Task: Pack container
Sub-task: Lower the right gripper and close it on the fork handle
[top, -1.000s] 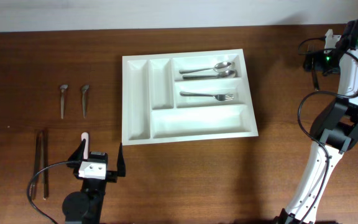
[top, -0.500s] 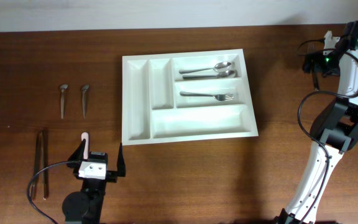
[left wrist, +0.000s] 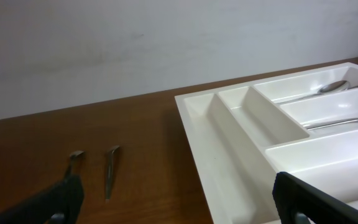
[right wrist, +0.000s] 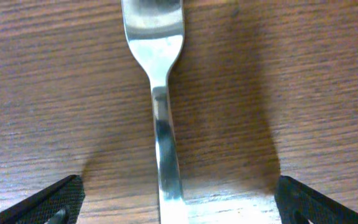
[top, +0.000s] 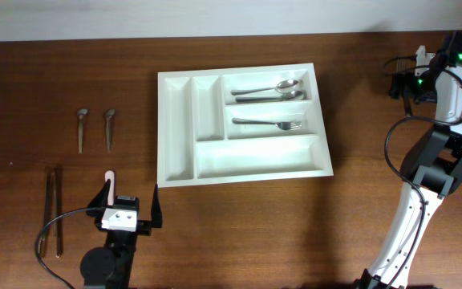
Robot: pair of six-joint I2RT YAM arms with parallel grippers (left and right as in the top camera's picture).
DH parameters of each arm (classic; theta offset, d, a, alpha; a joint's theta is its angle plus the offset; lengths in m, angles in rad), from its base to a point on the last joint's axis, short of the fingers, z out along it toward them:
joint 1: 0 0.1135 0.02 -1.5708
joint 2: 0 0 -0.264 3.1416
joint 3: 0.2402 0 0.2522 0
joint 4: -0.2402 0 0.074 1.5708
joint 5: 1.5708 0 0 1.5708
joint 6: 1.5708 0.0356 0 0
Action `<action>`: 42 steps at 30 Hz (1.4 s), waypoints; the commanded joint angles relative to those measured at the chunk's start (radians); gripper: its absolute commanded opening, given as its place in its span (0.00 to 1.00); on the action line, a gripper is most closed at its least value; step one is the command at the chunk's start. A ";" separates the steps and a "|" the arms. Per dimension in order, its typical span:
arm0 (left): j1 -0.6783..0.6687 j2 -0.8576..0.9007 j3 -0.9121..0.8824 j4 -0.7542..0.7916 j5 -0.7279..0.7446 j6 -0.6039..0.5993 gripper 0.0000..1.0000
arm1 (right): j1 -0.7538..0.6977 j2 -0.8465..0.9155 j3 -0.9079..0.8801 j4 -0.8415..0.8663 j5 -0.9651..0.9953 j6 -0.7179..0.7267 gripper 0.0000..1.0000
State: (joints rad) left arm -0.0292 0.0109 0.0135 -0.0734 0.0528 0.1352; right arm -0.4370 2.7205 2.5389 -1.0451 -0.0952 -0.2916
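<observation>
The container (top: 176, 128) lies flat mid-surface, sorted by kind: two spoons (top: 273, 89) share its top long compartment and a fork (top: 269, 123) has the middle one, so the bottom long slot and both narrow upright slots look reserved for the loose pieces. Well to the left of the container lie two short utensils (top: 95, 128) and a thin pair of sticks (top: 53, 210). The left arm's fingers (top: 156, 201) stand wide and empty, just below the container's lower left corner and facing it. Well to the right of the container, the right arm's fingers (right wrist: 55, 199) are spread wide, straddling a second fork (right wrist: 157, 112) on the surface, probably lined up to grasp its handle. No brand, label or writing is legible anywhere.
</observation>
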 commanded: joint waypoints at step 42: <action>0.006 -0.005 -0.005 -0.002 0.004 0.013 0.99 | 0.047 0.032 -0.016 0.114 -0.005 -0.007 0.19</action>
State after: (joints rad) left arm -0.0292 0.0109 0.0135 -0.0734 0.0528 0.1352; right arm -0.4088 2.7205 2.5317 -0.9333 -0.0883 -0.2958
